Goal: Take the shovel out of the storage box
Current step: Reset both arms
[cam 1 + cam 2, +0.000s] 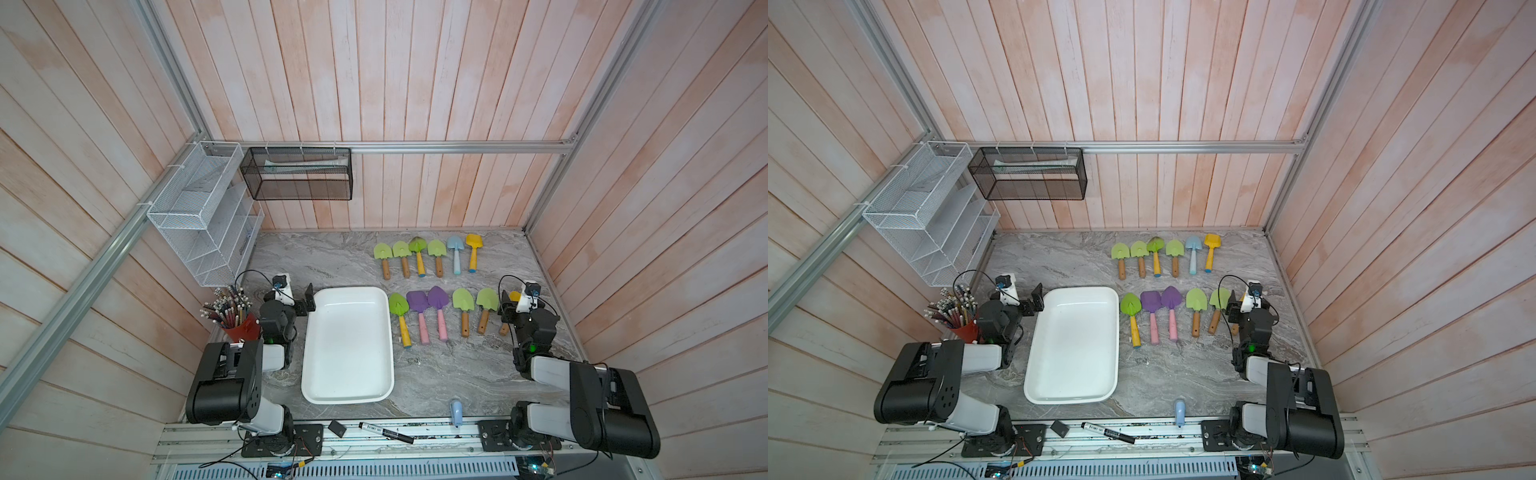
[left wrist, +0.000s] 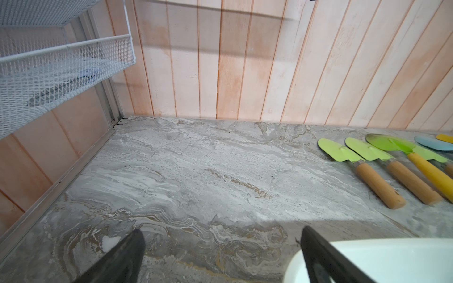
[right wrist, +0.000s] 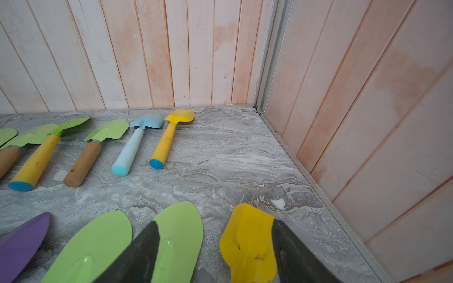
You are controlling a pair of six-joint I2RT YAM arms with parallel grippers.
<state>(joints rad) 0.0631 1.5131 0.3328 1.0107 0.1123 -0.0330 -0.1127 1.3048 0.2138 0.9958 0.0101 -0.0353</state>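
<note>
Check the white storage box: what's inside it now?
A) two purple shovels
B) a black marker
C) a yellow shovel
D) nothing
D: the storage box shows only bare white floor in both top views. The shovels in view, such as the purple shovel, lie on the table outside it.

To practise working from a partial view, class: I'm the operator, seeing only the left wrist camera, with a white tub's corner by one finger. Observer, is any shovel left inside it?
Observer: No; in both top views the storage box is empty.
Operator: Where is the right gripper?
Observer: The right gripper is open, with nothing between its jaws, above the right side of the table.
Operator: Any colours I miss?
Observer: Two purple shovels lie in the near row.
</note>
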